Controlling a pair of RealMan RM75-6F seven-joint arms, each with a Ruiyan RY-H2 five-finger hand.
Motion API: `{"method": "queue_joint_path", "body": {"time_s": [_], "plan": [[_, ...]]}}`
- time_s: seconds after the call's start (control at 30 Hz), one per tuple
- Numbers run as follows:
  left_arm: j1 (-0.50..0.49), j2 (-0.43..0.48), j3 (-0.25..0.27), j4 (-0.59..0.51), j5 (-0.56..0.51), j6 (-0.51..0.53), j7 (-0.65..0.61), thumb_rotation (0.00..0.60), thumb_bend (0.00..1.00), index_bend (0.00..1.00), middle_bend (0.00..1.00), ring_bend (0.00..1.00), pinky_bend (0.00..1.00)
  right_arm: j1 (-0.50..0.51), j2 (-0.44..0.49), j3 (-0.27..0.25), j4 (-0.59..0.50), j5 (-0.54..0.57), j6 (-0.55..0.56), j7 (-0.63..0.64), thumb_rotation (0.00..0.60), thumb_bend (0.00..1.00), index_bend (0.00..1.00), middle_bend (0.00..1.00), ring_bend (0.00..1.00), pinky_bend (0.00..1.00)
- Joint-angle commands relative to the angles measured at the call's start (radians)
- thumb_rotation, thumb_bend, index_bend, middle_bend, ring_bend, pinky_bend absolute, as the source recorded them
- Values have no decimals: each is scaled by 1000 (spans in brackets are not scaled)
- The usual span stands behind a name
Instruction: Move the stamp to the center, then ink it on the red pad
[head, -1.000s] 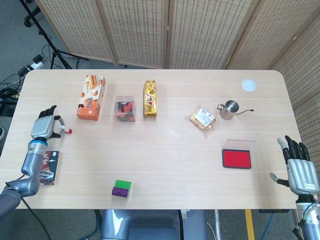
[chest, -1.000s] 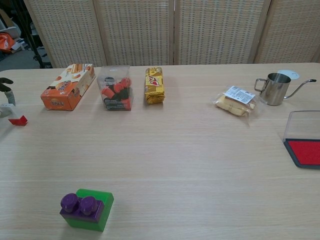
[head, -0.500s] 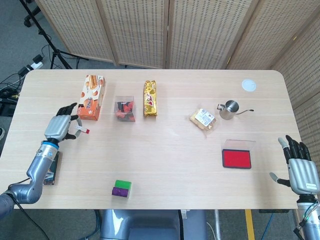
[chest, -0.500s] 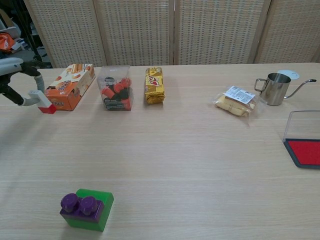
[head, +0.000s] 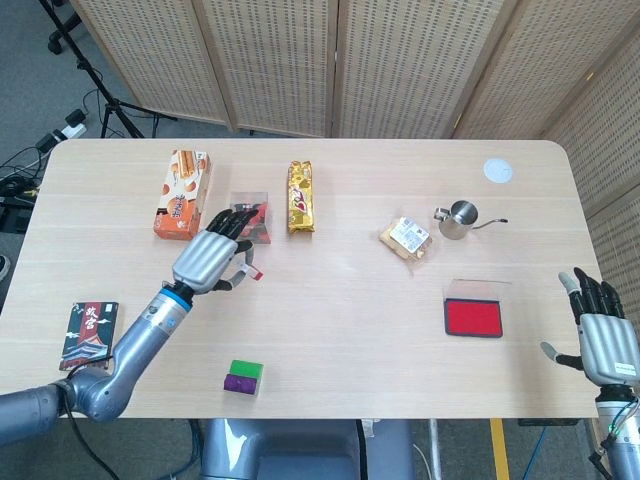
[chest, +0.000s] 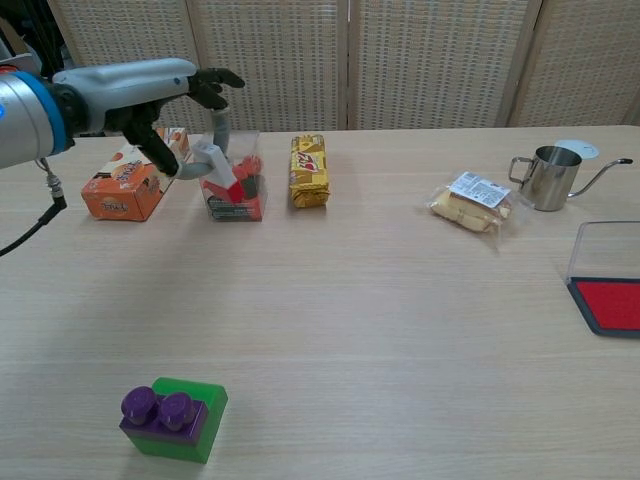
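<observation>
1. Head view shows the left hand (head: 208, 262) raised over the worktop (head: 340, 330), just in front of the clear box of red and black pieces (head: 256, 215).
2. That hand pinches the stamp (chest: 222, 170), a small white piece with a red end, between thumb and a finger; the other fingers (chest: 215, 80) reach forward above it.
3. In the chest view the stamp hangs clear of the worktop, in front of the clear box, between the orange snack box (chest: 133, 172) and the yellow snack bar (chest: 309, 170).
4. Over on the right side lies the red ink pad (head: 473, 317), lid open, well apart from the stamp.
5. At the near right edge the right hand (head: 603, 338) is held level with fingers spread, holding nothing.
6. A green and purple block (head: 243, 377) sits near the front edge; a dark card pack (head: 88, 333) lies at the left.
7. Further back right stand a small steel pitcher (head: 461, 218) and, near it, a wrapped biscuit packet (head: 406, 238).
</observation>
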Motion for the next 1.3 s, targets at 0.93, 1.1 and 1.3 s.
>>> {"method": "queue_joint_path", "body": {"time_s": [0.93, 1.1, 1.3], "plan": [[-497, -524, -67, 499, -776, 51, 442, 600, 381, 589, 0, 0, 0, 15, 46, 39, 49, 99, -90, 148, 600, 0, 0, 0, 0, 0], [-500, -544, -70, 522, -783, 56, 455, 600, 374, 587, 0, 0, 0, 13, 54, 42, 49, 97, -87, 172, 600, 0, 0, 0, 0, 0], [-494, -550, -65, 524, -769, 58, 466, 600, 311, 566, 0, 0, 0, 12, 58, 41, 48, 95, -88, 184, 600, 0, 0, 0, 0, 0]]}}
